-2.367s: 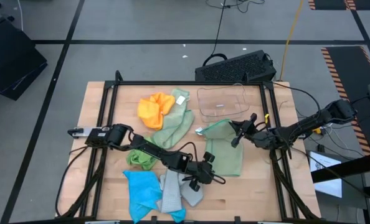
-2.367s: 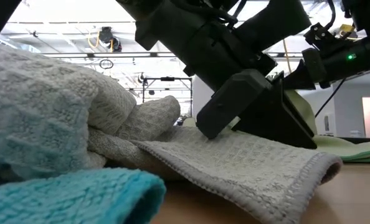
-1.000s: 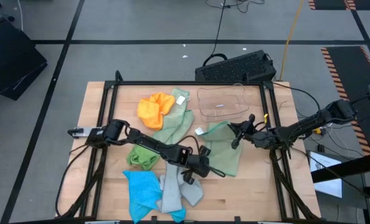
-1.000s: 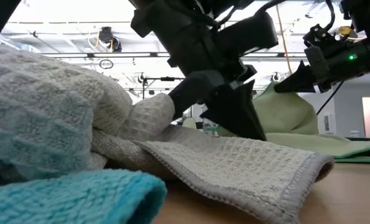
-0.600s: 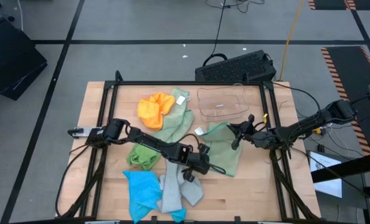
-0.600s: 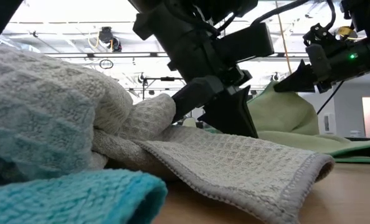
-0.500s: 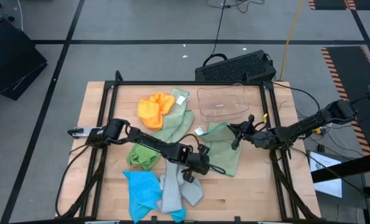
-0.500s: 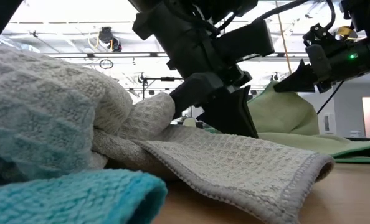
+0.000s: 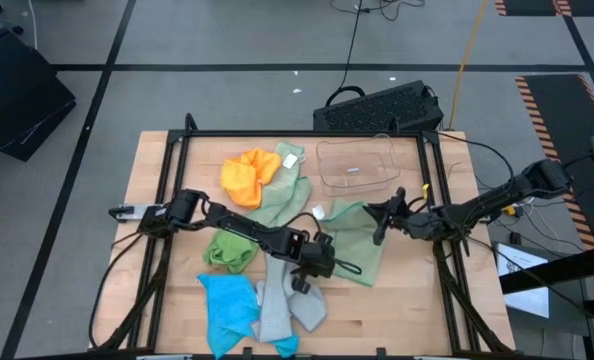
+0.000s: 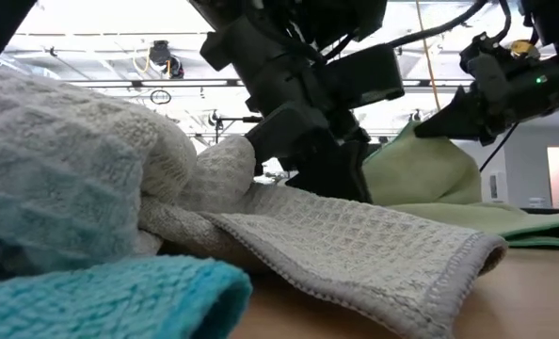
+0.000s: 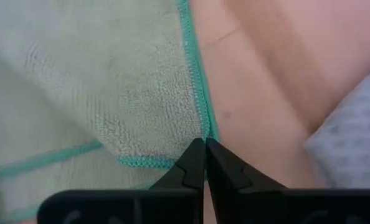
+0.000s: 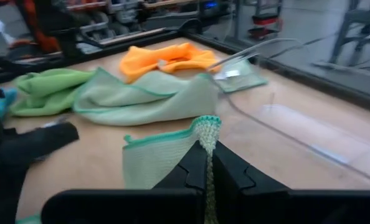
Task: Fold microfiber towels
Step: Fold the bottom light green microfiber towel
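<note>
Pale green towel [image 9: 355, 242] between both claws — soft, light, limp. Right gripper [image 12: 207, 163] clamped on raised hem corner; left gripper [image 11: 205, 163] closed at near teal-stitched corner, hold unclear. Best taken by hemmed corners.

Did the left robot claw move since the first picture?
Yes. The left end effector, now shut on the pale green towel, moved away from the table's front edge, toward the clear bin.

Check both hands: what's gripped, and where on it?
Both grip the pale green towel. Right hand is shut on a raised corner; left hand is shut on its teal-stitched edge, at a corner by the table.
</note>
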